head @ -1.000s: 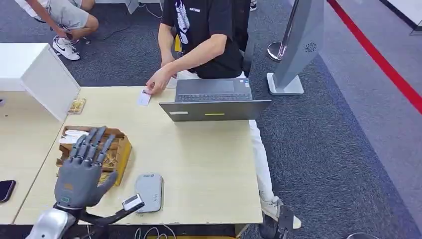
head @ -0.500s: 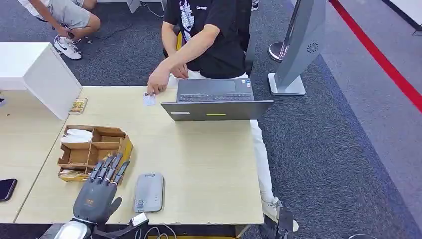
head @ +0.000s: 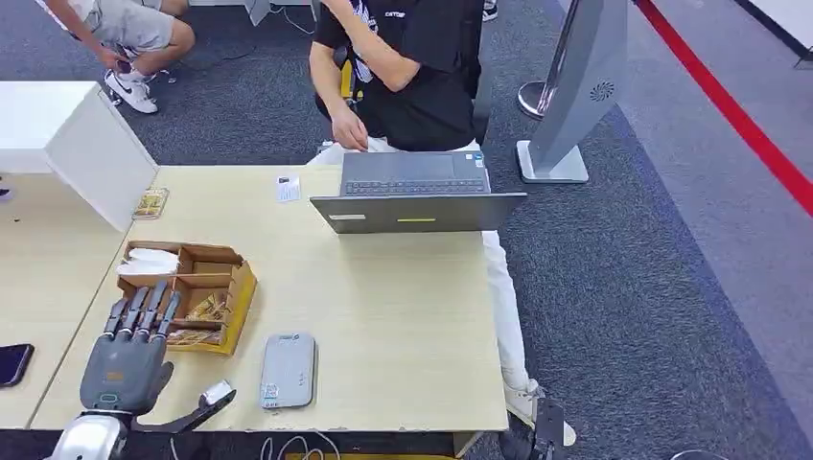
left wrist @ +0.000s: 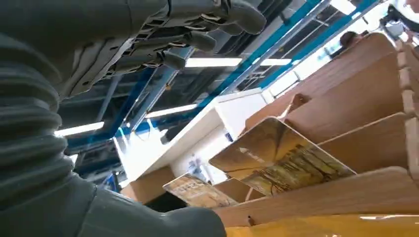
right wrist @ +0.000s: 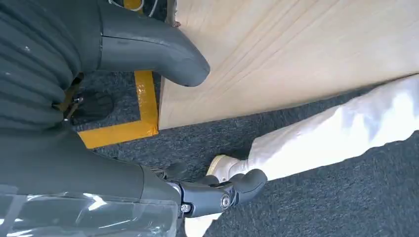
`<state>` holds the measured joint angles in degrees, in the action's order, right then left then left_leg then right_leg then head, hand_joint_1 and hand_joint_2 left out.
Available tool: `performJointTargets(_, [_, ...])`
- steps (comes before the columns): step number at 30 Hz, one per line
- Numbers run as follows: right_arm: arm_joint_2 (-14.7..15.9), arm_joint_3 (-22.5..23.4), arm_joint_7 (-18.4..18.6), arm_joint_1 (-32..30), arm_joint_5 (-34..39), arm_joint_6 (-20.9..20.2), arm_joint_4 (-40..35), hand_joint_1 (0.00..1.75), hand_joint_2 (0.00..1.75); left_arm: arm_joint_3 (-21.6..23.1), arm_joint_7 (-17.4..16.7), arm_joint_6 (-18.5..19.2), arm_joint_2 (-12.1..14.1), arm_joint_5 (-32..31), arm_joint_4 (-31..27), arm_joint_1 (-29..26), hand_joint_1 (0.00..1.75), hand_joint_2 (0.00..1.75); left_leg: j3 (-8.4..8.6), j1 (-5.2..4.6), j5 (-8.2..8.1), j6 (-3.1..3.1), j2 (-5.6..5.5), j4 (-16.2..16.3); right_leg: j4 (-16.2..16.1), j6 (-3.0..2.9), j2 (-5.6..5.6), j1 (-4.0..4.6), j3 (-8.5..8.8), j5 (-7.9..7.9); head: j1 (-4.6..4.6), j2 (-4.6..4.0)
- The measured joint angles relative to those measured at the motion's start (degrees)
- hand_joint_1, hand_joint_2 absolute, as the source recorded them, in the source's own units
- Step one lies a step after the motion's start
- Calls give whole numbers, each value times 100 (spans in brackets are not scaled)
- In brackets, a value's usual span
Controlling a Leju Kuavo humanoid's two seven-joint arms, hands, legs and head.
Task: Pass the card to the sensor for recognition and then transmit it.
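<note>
The robot's left hand [head: 125, 359] hovers with fingers spread and straight, holding nothing, over the near left corner of the pale wooden table [head: 403, 316], its fingertips at the near edge of the compartmented brown cardboard box [head: 225, 292]. In that box's near compartments lie thin glossy cards with yellow-brown printing [head: 197, 311]; the left wrist view shows one such card [left wrist: 279, 158] leaning tilted against a divider, a corner and long edge standing free. These look light, stiff and slick, so a flat press would likely slide them. The better hold, I judge, is a pinch on the raised free edge, thumb on one face and a finger on the other.

The flat grey rounded sensor pad [head: 288, 370] lies just beside the box, near the table's front edge. The right hand [right wrist: 148, 98] hangs beside the table's edge, thumb apart from the dark fingers, gripping nothing. A small white card [head: 287, 188] rests at the far edge beside the grey open laptop [head: 417, 192], where a person in a black shirt [head: 412, 67] sits.
</note>
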<state>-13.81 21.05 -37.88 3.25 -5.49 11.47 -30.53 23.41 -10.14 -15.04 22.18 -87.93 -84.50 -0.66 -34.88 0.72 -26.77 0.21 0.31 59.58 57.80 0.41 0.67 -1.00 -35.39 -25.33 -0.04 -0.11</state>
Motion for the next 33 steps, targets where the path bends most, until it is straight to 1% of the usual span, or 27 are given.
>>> performJointTargets(4, [0, 0, 0, 0, 0, 0, 0, 0, 175, 35, -2, 0, 110, 0, 33, 19, 0, 175, -1, -1, 0, 0, -1, 0, -1, 0, -1, -1, 0, 0, 0, 0])
performJointTargets(9, [-2, 0, 0, 0, 0, 0, 0, 0, 175, 52, -2, -2, 175, 0, 63, 26, 0, 175, -1, -3, 0, 0, 0, 0, -1, 0, -1, -3, 0, 0, 0, 0])
performJointTargets(12, [-2, 0, 0, -1, 4, -7, 0, 0, 175, 111, -166, -52, 214, 0, 63, 49, 0, 175, -1, -2, 0, 0, -1, 0, -1, 0, -1, -2, 0, 0, 0, 0])
performJointTargets(13, [-2, 0, 2, -1, 4, -7, 0, 0, 175, 125, -173, -79, 223, 0, 63, 58, 0, 175, -1, -2, 0, 0, -1, 0, -1, 0, -1, -2, 0, 0, 0, 0])
performJointTargets(15, [-2, 0, 11, -2, 4, -9, -2, 0, 175, 118, -15, -83, 206, 0, 63, 65, 0, 175, -1, -2, 0, 0, -1, 0, -1, 0, -1, -3, 0, 0, 0, 0])
performJointTargets(17, [-2, 0, 17, -3, 7, -9, -4, 0, 175, 35, 266, -29, 123, 0, 63, 62, 0, 175, -1, -2, 0, 0, -1, 0, -1, 0, -1, -2, 0, 0, 2, 0])
performJointTargets(19, [-2, 0, 22, -4, 7, -11, -7, 0, 175, -107, 430, 9, 3, 0, 70, 61, 0, 175, -2, -2, 0, 0, -1, 0, -1, 0, -1, -3, 0, 0, 0, 0])
performJointTargets(22, [-4, 0, 35, -4, 7, -11, -9, 0, 175, -301, 555, 20, -148, 0, 107, 61, 0, 175, -1, -3, 0, 0, -1, 0, -1, 1, -1, -4, 0, 0, 0, 0])
performJointTargets(24, [-4, 0, 37, -4, 7, -11, -9, 0, 175, -369, 573, 20, -226, 0, 136, 61, 0, 175, -2, -3, 0, 1, -1, 0, -1, 1, -1, -4, 0, 0, 0, 0])
performJointTargets(28, [-4, -2, 57, -4, 9, -17, -9, 0, 175, -518, 771, 120, -380, 0, 186, 46, 0, 175, -2, -3, -1, 1, -1, 0, -1, 1, -1, -4, 0, 0, 0, 0])
performJointTargets(31, [-4, -2, 79, -4, 15, -15, -9, 0, 175, -641, 942, 129, -568, 39, 245, 25, 0, 175, -2, -4, -1, 1, -1, 0, -1, 1, -2, -4, 0, 0, 0, 0])
performJointTargets(33, [-4, -2, 87, -5, 18, -15, -11, 0, 175, -767, 1060, 172, -741, 100, 251, -2, 0, 175, -2, -4, -1, 1, -1, 0, -1, 1, -2, -5, 0, 0, 0, 0])
